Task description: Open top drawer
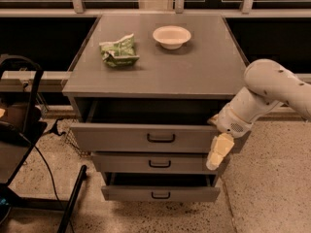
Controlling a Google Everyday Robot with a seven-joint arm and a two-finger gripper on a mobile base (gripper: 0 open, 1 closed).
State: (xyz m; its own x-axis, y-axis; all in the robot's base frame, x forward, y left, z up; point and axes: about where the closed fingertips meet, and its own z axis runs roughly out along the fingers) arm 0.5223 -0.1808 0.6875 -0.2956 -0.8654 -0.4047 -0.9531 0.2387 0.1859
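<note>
The top drawer (121, 137) is the widest grey front, pulled out from the cabinet with a dark gap above it. Its small black loop handle (161, 138) sits at the centre. My gripper (217, 154) hangs from the white arm (272, 89) at the drawer front's right end, pointing down, right of the handle and apart from it. A pale yellowish finger (219, 149) shows in front of the right edge of the top and middle drawers. It holds nothing that I can see.
The middle drawer (126, 163) and the bottom drawer (126, 194) are also pulled out a little. A white bowl (171, 36) and a green crumpled bag (118, 50) lie on the cabinet top (194, 72). A black chair frame (24, 130) and cables stand at the left.
</note>
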